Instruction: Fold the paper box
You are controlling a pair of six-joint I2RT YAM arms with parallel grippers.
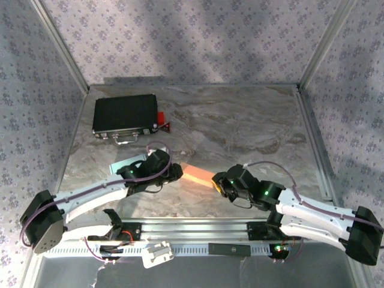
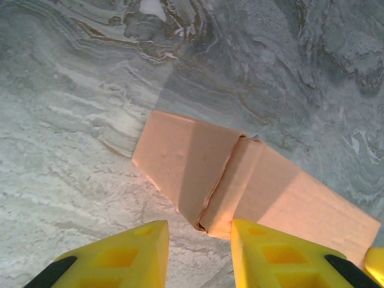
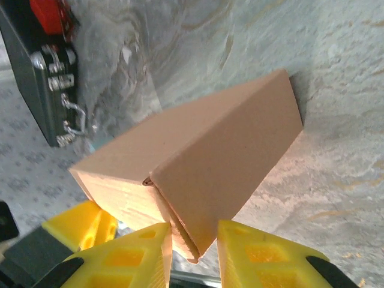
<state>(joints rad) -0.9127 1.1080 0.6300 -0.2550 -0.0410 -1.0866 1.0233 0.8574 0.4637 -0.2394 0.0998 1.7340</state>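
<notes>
Paper box (image 1: 195,175), lying on the surface (image 1: 240,120): my left gripper (image 2: 200,246) open and empty at one end; my right gripper (image 3: 194,252) straddling the other, clamping unclear; best to press inward squarely, both ends together.

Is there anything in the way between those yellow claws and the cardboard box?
Nothing visible. The left gripper is open right at one end of the paper box; the right gripper is open with the other end's edge between its fingers. The black case sits well behind.
</notes>
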